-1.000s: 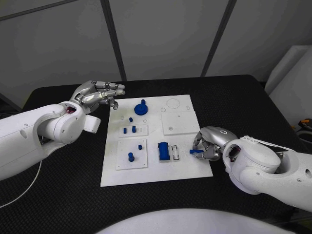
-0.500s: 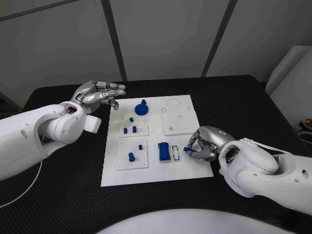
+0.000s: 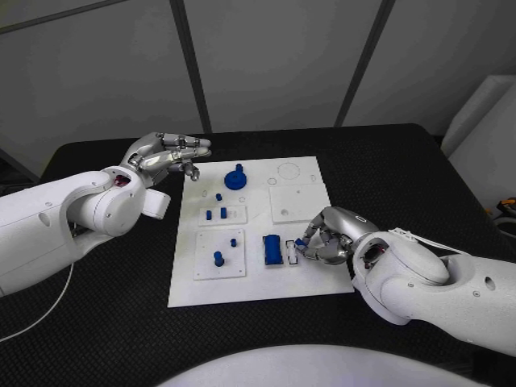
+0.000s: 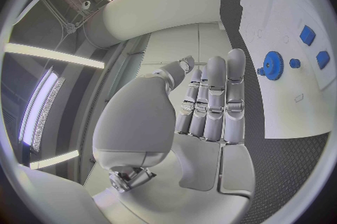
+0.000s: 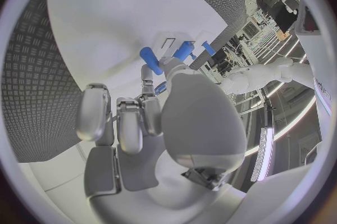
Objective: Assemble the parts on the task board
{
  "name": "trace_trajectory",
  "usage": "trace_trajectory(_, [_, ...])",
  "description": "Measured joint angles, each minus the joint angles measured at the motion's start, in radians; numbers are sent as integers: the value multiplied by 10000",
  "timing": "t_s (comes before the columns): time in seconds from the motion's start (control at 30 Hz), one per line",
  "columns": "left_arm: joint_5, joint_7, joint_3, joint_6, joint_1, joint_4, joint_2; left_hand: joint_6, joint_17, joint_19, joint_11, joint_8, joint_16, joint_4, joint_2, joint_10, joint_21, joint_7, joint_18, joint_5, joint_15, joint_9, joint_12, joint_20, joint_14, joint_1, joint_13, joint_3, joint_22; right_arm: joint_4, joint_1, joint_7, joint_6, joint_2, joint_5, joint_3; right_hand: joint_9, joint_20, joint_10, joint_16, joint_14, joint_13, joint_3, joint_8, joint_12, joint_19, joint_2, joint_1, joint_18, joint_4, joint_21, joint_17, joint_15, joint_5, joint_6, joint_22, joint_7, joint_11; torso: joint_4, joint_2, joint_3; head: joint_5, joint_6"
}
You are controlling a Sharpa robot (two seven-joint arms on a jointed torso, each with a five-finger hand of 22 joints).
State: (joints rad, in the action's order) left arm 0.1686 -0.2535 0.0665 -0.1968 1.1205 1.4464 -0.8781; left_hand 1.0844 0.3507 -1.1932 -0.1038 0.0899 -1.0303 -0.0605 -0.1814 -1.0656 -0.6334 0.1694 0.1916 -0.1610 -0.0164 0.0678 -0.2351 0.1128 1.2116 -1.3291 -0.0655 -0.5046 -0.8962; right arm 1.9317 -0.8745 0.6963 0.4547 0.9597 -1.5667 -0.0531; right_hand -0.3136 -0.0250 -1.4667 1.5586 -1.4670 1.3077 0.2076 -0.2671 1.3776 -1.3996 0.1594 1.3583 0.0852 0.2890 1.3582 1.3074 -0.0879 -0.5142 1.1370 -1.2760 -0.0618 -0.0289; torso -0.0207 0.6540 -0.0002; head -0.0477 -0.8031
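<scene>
Left silver hand (image 3: 165, 155) parked off far-left corner of white rectangular task board (image 3: 258, 278), fingers loosely curled, holding nothing, prob. kept clear of work area. On board, L to R: blue toothed gear (image 3: 235, 179), blue rectangular block (image 3: 272, 250). Right silver hand (image 3: 328, 235) over board's right edge, pinching small blue part (image 3: 301, 243) just beside block, apparently lined up w/ adjacent slot for insertion.

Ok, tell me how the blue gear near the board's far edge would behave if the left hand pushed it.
The blue gear looks rigid and probably light. It seems to lie flat on the task board, so it would likely slide rather than tip. The left hand hovers beside it.
</scene>
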Motion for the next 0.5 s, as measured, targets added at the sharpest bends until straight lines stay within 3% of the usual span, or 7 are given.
trace_trajectory(0.17, [0,0,0,1,0,3,4,0,0,0,0,0,0,0,0,0,0,0,0,0,0,0,0,0,0,0,0,0,0,-147,-1,8,-227,-204,212,0,-348,35,0,37,0,0,-20,-11,84,-35,3,-411,0,4,63,0,0,-203,66,-57,46,-72,-2,0,3,11,-19])
trace_trajectory(0.5, [0,9,0,4,0,5,17,1,0,0,0,0,0,0,0,0,0,0,0,0,0,0,-42,0,0,0,0,0,0,-338,-4,19,-393,-485,401,-2,-492,71,2,74,2,-1,-402,-145,84,-71,-134,-969,-1,3,69,-1,-71,-338,418,-134,225,-111,-10,0,9,60,-40])
